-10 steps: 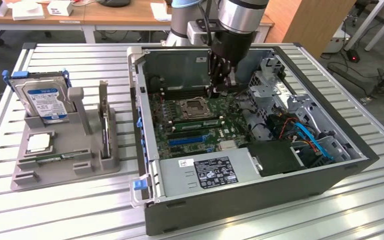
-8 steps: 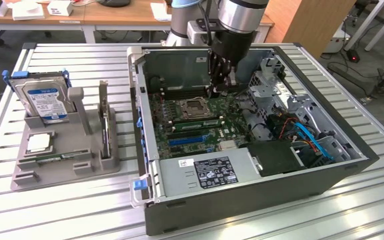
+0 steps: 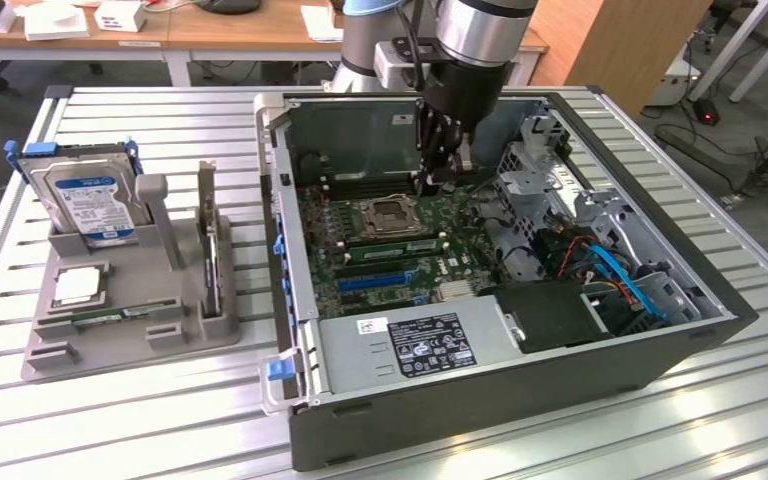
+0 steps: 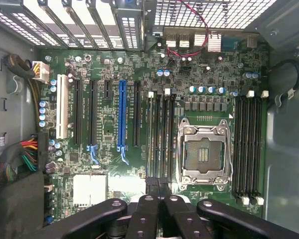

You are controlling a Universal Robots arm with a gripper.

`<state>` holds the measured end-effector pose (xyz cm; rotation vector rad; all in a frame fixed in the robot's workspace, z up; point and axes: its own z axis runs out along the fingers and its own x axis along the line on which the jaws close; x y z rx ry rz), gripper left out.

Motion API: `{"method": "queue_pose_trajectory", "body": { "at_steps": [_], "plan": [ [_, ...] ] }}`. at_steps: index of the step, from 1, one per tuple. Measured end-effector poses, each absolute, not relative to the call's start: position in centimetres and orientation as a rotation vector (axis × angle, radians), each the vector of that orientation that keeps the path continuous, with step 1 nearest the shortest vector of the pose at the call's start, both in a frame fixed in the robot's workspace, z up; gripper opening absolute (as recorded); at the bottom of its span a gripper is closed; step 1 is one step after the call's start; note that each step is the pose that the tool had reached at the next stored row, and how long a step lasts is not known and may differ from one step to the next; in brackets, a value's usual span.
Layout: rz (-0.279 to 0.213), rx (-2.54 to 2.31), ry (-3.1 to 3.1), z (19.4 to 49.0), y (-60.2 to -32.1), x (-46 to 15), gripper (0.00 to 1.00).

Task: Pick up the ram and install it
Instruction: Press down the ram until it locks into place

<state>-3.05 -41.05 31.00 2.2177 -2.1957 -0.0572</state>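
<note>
One arm reaches down into the open computer case [image 3: 491, 390] on the slatted desk [image 3: 157, 400]. Its end effector [image 3: 435, 180] hangs over the motherboard [image 3: 398, 225] with the fingers pinched together, and I can see nothing between them. From the wrist view the closed end effector [image 4: 159, 199] sits just above one end of the memory slots [image 4: 159, 139] that run between the CPU socket [image 4: 205, 149] and the blue expansion slot [image 4: 122, 114]. In the exterior view a long green strip, which looks like the ram [image 3: 391, 248], stands in that bank of slots beside the socket, though I cannot tell whether it is fully seated. On the exterior view's left, a grey holder [image 3: 131, 340] carries a hard drive [image 3: 91, 205] with a blue label.
</note>
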Motion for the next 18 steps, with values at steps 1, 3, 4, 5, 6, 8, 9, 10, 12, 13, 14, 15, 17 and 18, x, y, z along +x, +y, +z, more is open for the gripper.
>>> {"method": "queue_pose_trajectory", "body": {
  "at_steps": [1, 3, 4, 5, 6, 8, 9, 10, 12, 13, 14, 15, 17, 18],
  "plan": [
    [-0.057, 2.218, -2.196, 31.0, -41.05, -3.05, 0.09],
    [-0.057, 2.218, -2.196, 31.0, -41.05, -3.05, 0.09],
    [-0.057, 2.218, -2.196, 31.0, -41.05, -3.05, 0.09],
    [-0.057, 2.218, -2.196, 31.0, -41.05, -3.05, 0.09],
    [-0.057, 2.218, -2.196, 31.0, -41.05, -3.05, 0.09],
    [-0.057, 2.218, -2.196, 31.0, -41.05, -3.05, 0.09],
    [-0.057, 2.218, -2.196, 31.0, -41.05, -3.05, 0.09],
    [-0.057, 2.218, -2.196, 31.0, -41.05, -3.05, 0.09],
    [-0.057, 2.217, -2.197, 31.0, -41.05, -3.05, 0.09],
    [-0.057, 2.209, -2.205, 30.99, -41.05, -3.07, 0.09],
    [-0.057, 2.194, -2.22, 30.98, -41.05, -3.07, 0.09],
    [-0.058, 2.176, -2.238, 30.96, -41.06, -3.08, 0.09],
    [-0.058, 2.138, -2.275, 30.92, -41.06, -3.08, 0.09],
    [-0.059, 2.118, -2.294, 30.89, -41.05, -3.07, 0.09]
  ]
}}
